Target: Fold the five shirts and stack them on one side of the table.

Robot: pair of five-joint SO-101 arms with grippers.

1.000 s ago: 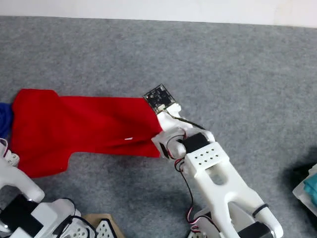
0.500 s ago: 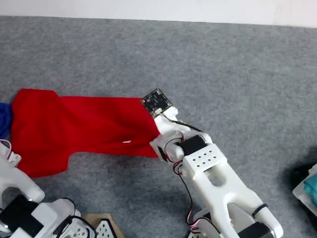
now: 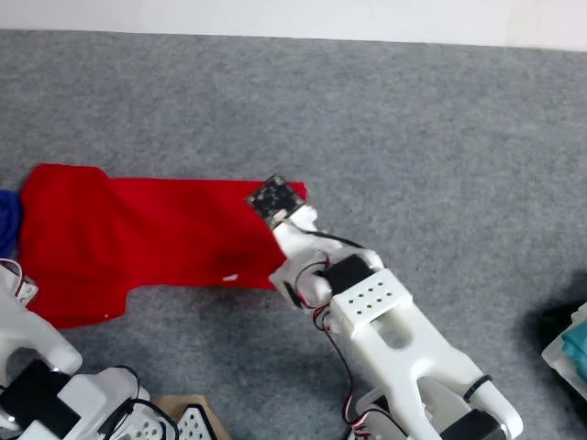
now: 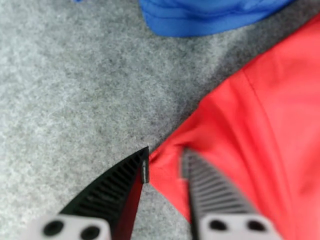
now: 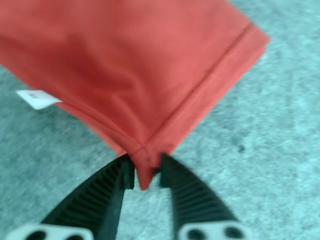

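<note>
Grey felt-like table top (image 3: 440,137), even flat light, no hard shadows. White wall strip (image 3: 367,16) runs along the far edge. Tan board (image 3: 174,405) at the near edge, dark patch (image 3: 556,323) at the right edge.

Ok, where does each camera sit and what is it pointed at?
High view: fixed above the table, looking down on the red shirt; the right arm and left arm come in from the near edge.
Left wrist view: on the left arm, looking past the left hand, open astride the red shirt's edge, to the blue shirt.
Right wrist view: on the right arm, looking past the right hand, which is open around a red shirt corner.
Shared: all three show the red shirt.
</note>
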